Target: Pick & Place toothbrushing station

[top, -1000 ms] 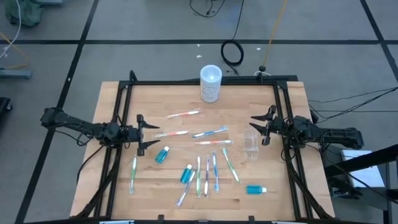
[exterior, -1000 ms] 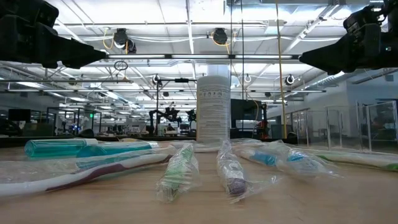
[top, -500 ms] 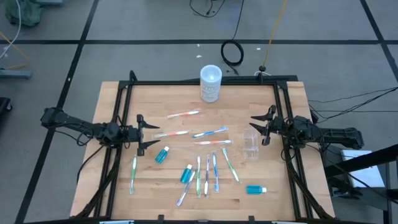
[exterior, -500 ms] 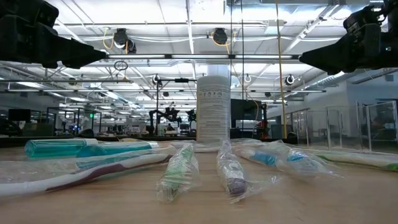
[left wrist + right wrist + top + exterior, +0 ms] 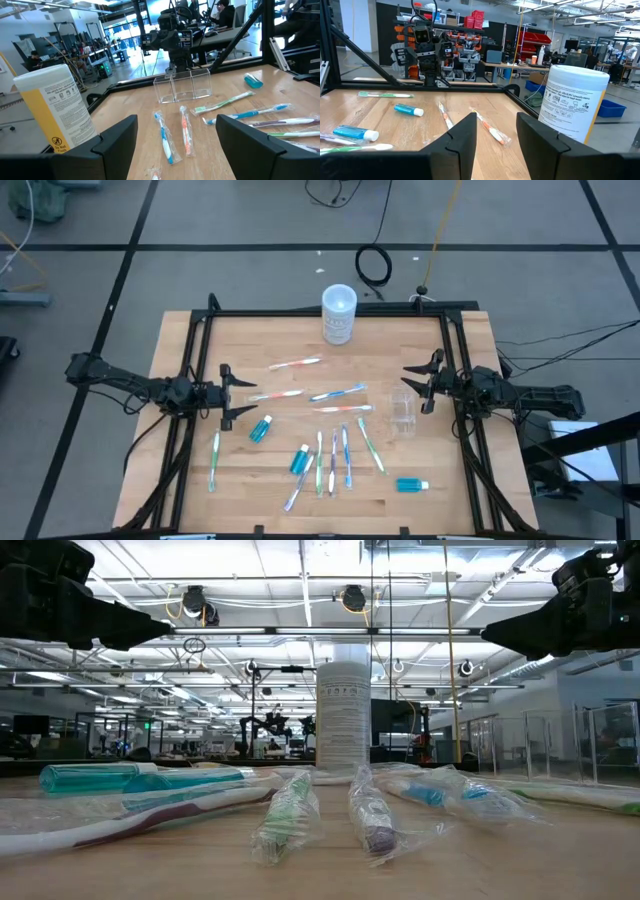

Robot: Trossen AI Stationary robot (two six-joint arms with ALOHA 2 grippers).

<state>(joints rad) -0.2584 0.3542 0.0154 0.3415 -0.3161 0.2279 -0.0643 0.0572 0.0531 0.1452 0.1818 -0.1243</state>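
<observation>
Here, my left gripper (image 5: 233, 392) hangs above the table (image 5: 190, 330), fingers spread wide, holding nothing. My right gripper (image 5: 420, 387), half parted and empty, hovers just beside the clear cup (image 5: 402, 409). Toothbrushes (image 5: 345, 454) and teal tubes (image 5: 261, 429) lie scattered between cup and left gripper.

A wooden table (image 5: 190, 340) carries scattered toothbrushes (image 5: 338, 392), three teal tubes (image 5: 261, 430), a clear cup (image 5: 403, 410) near the right edge, and a lidded container (image 5: 339, 314) at the far edge.
</observation>
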